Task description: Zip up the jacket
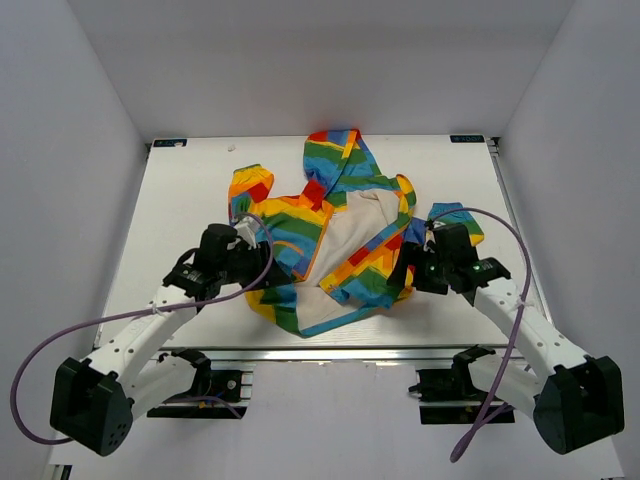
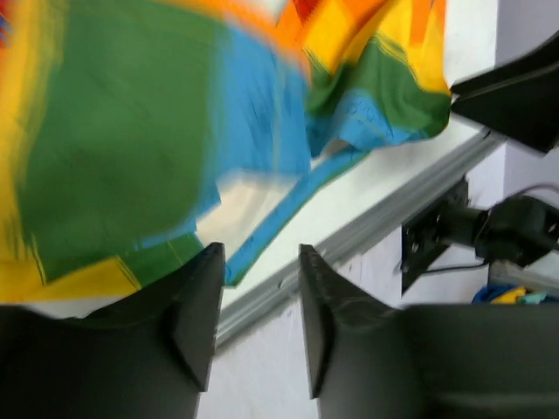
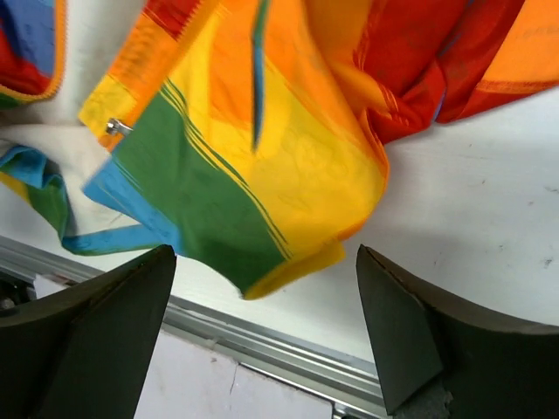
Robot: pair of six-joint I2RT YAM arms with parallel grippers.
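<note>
The jacket (image 1: 335, 245) lies rumpled and open on the white surface (image 1: 190, 200) in the top view, with its lining up and its hood toward the far edge. We see the left end effector (image 1: 250, 265) at its left side and the right end effector (image 1: 405, 268) at its right. From the left wrist, the fingers stand slightly apart and empty, with blurred fabric beyond. From the right wrist, the fingers spread wide and grip nothing. A striped panel and a small metal zipper pull (image 3: 116, 127) lie beyond them.

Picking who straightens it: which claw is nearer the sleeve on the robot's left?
Left. The left claw sits nearside of the sleeve; the right claw is across the jacket, at its right edge.
</note>
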